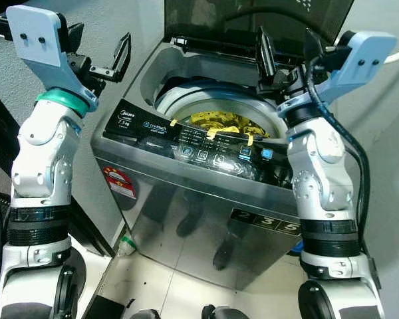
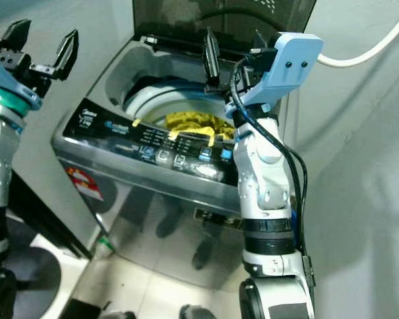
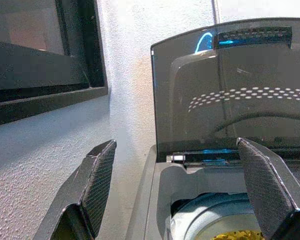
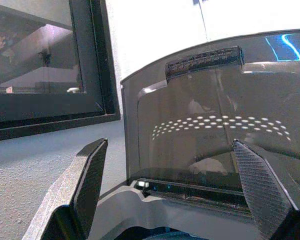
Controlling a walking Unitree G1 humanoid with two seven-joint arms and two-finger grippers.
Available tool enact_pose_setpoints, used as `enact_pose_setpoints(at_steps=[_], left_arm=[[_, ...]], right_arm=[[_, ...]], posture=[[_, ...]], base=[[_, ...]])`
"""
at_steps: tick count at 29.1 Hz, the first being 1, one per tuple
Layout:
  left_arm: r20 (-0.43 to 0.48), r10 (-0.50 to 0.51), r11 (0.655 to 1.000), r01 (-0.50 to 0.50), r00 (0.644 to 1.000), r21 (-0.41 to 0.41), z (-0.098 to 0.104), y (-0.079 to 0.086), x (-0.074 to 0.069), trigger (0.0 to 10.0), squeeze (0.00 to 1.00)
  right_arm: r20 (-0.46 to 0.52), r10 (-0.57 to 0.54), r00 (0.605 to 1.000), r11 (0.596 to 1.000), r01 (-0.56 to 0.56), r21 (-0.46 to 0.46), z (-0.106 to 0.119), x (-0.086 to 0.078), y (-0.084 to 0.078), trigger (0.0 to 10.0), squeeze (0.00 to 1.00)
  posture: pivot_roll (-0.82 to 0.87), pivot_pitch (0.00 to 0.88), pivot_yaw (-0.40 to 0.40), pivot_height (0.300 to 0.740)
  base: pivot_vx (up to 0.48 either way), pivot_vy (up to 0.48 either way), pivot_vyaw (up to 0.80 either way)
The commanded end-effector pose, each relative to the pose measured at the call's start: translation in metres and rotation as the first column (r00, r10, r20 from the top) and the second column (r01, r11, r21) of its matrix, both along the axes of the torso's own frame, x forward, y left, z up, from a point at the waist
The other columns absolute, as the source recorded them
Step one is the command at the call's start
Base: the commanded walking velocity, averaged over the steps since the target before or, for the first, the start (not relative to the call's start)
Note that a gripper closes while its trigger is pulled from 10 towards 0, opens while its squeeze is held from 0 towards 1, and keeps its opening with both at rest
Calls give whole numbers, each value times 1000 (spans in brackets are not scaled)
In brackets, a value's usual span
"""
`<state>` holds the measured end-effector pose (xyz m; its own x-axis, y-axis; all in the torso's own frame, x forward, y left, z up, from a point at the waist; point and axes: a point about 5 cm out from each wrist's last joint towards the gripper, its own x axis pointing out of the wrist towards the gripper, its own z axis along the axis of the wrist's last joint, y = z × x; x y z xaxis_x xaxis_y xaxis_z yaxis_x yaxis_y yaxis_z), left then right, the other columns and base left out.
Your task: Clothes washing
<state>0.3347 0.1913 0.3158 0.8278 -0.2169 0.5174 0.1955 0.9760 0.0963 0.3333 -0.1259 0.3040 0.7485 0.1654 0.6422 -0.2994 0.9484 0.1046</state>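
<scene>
A grey top-loading washing machine is seen in front of the robot, and its dark tinted lid is raised upright at the back, at 12 o'clock. Inside the round drum a yellow garment is lying, near the middle of the opening; it may be patterned, but the picture is too coarse for this to be told. A black control panel runs along the front edge of the machine, at 6 o'clock from the drum, and several small yellow strips are stuck on its upper edge. A red sticker is placed on the front wall of the machine, at 7 o'clock from the panel. The left gripper is held up at 10 o'clock from the drum, beside the left edge of the machine and not touching it; its fingers are spread wide and nothing is held between them. The right gripper is raised at 2 o'clock from the drum, over the back right corner of the machine, and its fingers are also set wide apart with nothing between them. A dark window frame is seen on the white wall at 9 o'clock from the lid. A white hose hangs on the wall at 3 o'clock.
</scene>
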Motion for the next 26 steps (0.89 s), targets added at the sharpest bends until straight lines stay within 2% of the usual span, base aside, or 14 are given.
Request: enact_pose_setpoints(at_steps=[1, 9, 15, 21, 26], left_arm=[[-1, 7, 1000, -7, 1000, 2, 0, 0, -2, 10000, 0], [-5, 0, 1000, 0, 1000, 3, -2, -4, -2, 10000, 0], [-22, 7, 1000, -6, 1000, 30, -13, -4, -9, 10000, 0], [-73, 19, 999, -17, 997, 31, -31, 0, -13, 10000, 0], [-57, 6, 999, -3, 998, 42, -26, -4, -9, 10000, 0]], right_arm=[[-9, 1, 1000, 1000, -1, -15, -1, 1, 1, 10000, 0], [-8, -7, 1000, 1000, 7, -27, -3, 0, 1, 10000, 0], [-9, -78, 997, 994, 77, -75, -15, -6, -1, 10000, 0], [-108, -149, 983, 987, 141, -82, -47, -9, -11, 10000, 0], [-94, -164, 982, 985, 158, -69, -41, -4, -13, 10000, 0]], posture=[[58, 18, 23, 740], [56, 8, 34, 740], [50, 0, 37, 740], [46, 0, 43, 740], [51, 0, 53, 740]], base=[[0, 0, 0], [0, 0, 0], [0, 0, 0], [0, 0, 0], [0, 0, 0]])
